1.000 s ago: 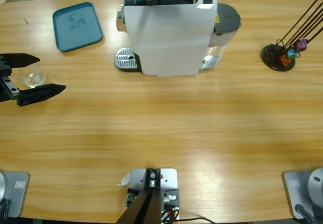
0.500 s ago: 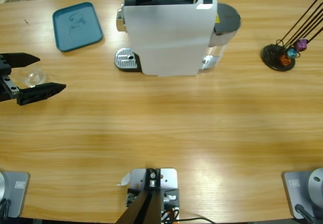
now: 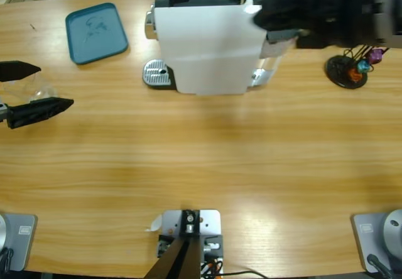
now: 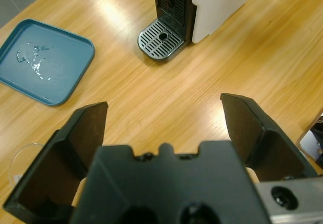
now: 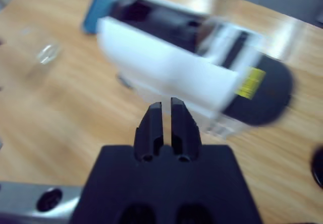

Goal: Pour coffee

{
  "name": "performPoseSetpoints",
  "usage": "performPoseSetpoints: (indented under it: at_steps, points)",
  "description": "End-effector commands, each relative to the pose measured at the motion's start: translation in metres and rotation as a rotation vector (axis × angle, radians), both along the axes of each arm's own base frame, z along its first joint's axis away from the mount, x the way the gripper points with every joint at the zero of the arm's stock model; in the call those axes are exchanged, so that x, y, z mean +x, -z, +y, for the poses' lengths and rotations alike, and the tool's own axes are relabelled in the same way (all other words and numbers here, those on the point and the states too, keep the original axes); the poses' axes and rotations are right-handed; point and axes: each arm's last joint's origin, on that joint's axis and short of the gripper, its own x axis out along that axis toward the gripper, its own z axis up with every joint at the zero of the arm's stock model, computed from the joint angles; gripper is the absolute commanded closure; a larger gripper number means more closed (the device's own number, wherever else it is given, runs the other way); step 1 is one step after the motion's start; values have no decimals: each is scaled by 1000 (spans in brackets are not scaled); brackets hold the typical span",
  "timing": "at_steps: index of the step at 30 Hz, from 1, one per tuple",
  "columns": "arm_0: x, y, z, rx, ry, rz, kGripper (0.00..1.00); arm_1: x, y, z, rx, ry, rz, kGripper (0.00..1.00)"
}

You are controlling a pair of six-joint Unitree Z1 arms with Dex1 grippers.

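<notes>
While my left claw hangs spread wide beside the small clear glass cup at the wooden surface's edge, the white coffee machine's round metal drip grate lies well ahead; my right claw, clenched empty, hovers above the machine.

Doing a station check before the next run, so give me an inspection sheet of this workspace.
Surface: wooden table, bare in the middle.
Job's things: white coffee machine with its drip grille; small clear glass outside the left jaws; no coffee seen.
Clutter: teal tray, wet; capsule stand.
Grippers: left gripper open beside the glass; right gripper shut, empty, above the machine.
Cables: one beyond the far edge.
Surroundings: grey floor.
</notes>
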Motion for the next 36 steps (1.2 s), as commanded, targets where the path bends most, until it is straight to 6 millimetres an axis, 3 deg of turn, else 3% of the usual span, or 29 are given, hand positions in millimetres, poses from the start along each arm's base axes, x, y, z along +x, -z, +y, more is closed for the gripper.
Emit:
performPoseSetpoints:
  at_steps: [1,5,10,17,25,30,36]
  points:
    - [-7,2,4,-19,0,5,32,19,-18,-46,301,420,-114,1000]
    - [-6,3,3,-14,-1,10,32,61,-22,-28,482,543,-106,1000]
    - [-6,8,2,-1,4,27,32,88,-6,4,572,517,-19,1000]
    - [-1,17,-11,44,33,62,32,91,6,48,654,364,33,1000]
    - [-1,22,-16,67,51,76,32,87,11,76,621,301,43,1000]
    - [-4,17,-12,47,46,55,32,82,26,112,414,161,39,1000]
    - [-6,13,-9,37,39,41,32,88,58,133,204,122,79,1000]
